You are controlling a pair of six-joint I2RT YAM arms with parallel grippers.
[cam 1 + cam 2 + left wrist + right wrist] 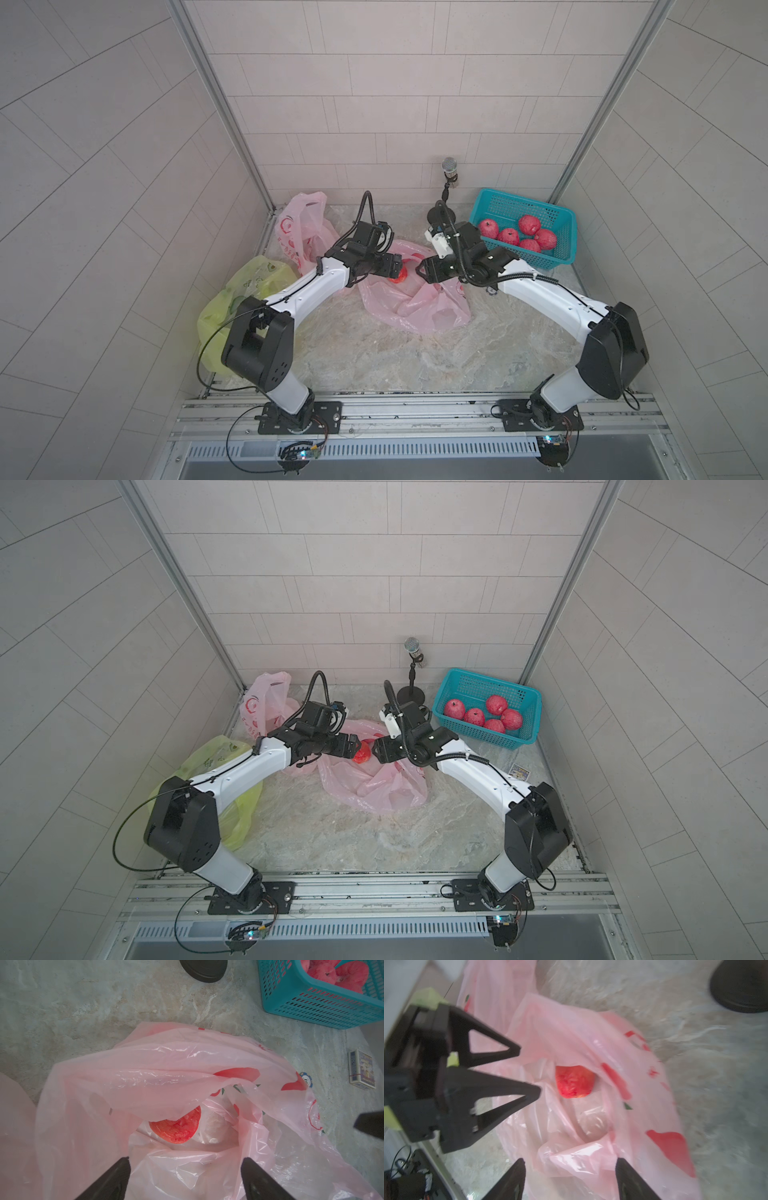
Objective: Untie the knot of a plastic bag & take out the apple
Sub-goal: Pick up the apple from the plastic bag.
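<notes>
My left pincer [185, 1160] is released: its two black fingers [116, 1176] stand wide apart over the rim of the pink bag [415, 307], with nothing caught between them. My right pincer [570, 1160] faces it from the other side of the bag, and it is spread too. A loose fold of pink film lies between its tips, but I see no pinch on it.

The two pincers point at each other across the bag's mouth, which gapes open. The apple [176, 1128] lies inside, on the bottom film and half under an overhanging flap, just ahead of the left fingertips and touching neither pincer.

The bag sits crumpled near the middle of the counter [374, 361], toward the far edge. A second pink bag [299, 224] slumps in the far left corner, and a yellow-green bag [249, 282] lies along the left edge.

In the far right corner a teal basket [536, 259] holds five red fruits [528, 224]. A microphone [449, 166] on a round-footed stand rises at the far edge beside it. A small printed box [362, 1070] and a blue-and-white chip [306, 1079] lie near the right edge.
</notes>
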